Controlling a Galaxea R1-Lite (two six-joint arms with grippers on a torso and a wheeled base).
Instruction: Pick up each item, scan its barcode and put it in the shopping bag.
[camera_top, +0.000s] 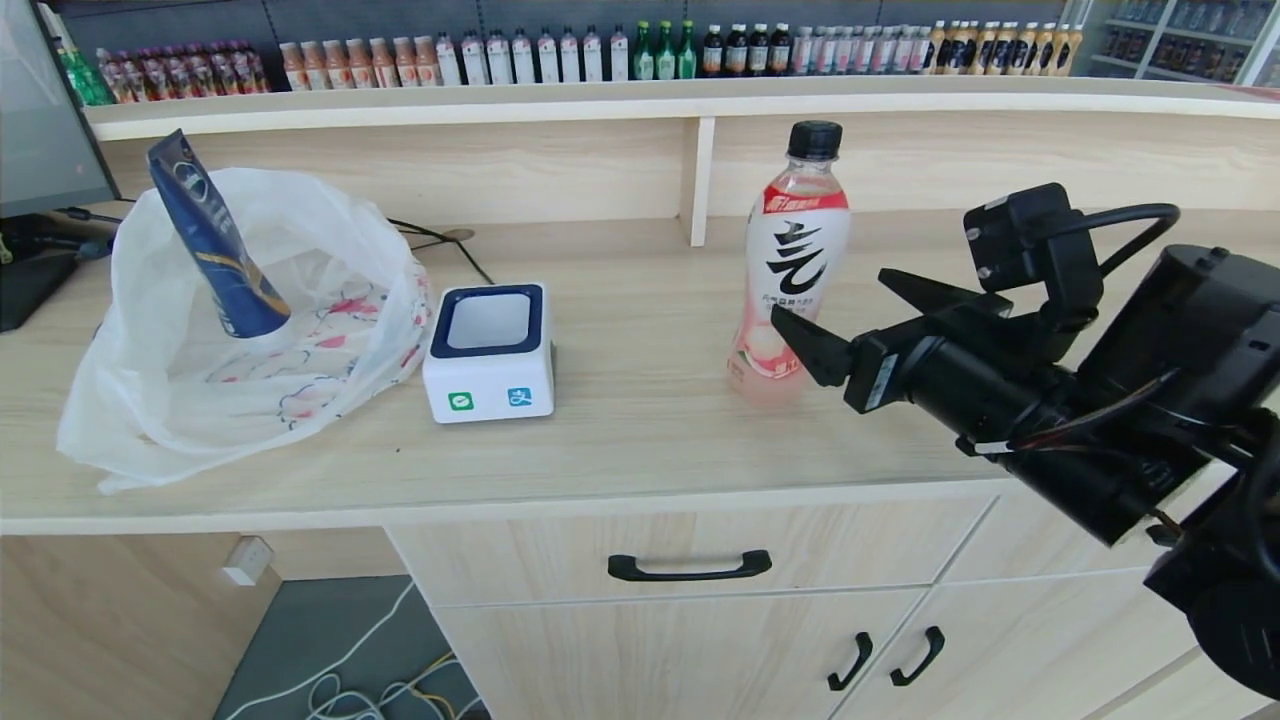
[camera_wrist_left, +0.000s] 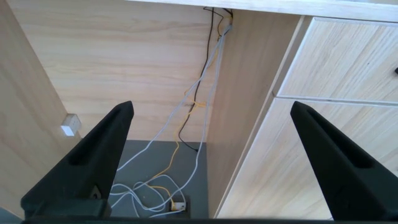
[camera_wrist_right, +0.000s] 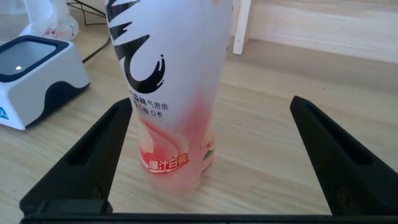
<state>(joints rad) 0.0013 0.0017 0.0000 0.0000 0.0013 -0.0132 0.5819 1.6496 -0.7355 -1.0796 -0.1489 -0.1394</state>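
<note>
A pink drink bottle (camera_top: 793, 263) with a black cap stands upright on the wooden counter (camera_top: 640, 420), right of the scanner. My right gripper (camera_top: 845, 315) is open, level with the bottle's lower half, one fingertip just in front of its base. In the right wrist view the bottle (camera_wrist_right: 171, 106) stands between and beyond the spread fingers (camera_wrist_right: 87, 168). A white and blue scanner box (camera_top: 489, 350) sits mid-counter. A white plastic shopping bag (camera_top: 240, 320) lies open at the left with a blue tube (camera_top: 215, 240) leaning inside. My left gripper (camera_wrist_left: 211, 162) is open below the counter, facing cables.
The counter has a raised back ledge and a vertical divider (camera_top: 700, 180) behind the bottle. Shelves of bottles (camera_top: 640, 50) line the wall. A monitor (camera_top: 45, 150) stands far left. Drawers and cabinet doors with black handles (camera_top: 690, 568) sit below the counter edge.
</note>
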